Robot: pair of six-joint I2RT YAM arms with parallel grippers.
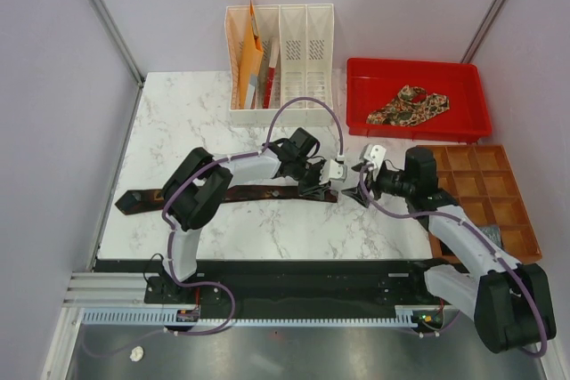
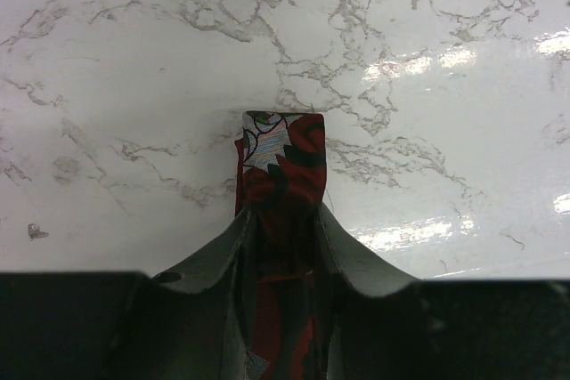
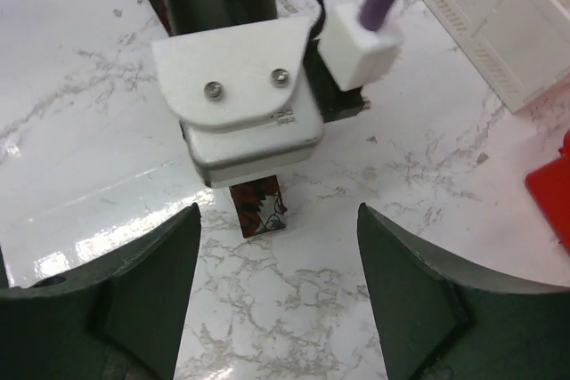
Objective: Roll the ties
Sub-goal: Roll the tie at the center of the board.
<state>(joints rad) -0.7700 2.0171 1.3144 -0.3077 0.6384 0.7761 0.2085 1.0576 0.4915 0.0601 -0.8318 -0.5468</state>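
Observation:
A dark maroon tie point(image 1: 232, 195) lies flat across the marble table point(image 1: 178, 113), running left to right. Its right end point(image 2: 283, 157) is red with dark floral marks and a pale shiny patch. My left gripper point(image 2: 283, 224) is shut on this end, a finger against each edge. The right gripper point(image 3: 278, 251) stands open just right of it, facing the tie tip point(image 3: 261, 209) that pokes out under the left wrist's white housing point(image 3: 240, 95); nothing is between its fingers point(image 3: 151, 295). A tan paisley tie point(image 1: 410, 106) lies crumpled in the red tray point(image 1: 356, 104).
A white file rack point(image 1: 307, 51) holding orange folders point(image 1: 249, 60) stands at the back centre. A brown compartment tray point(image 1: 485, 186) sits on the right beside the right arm. Grey walls close in both sides.

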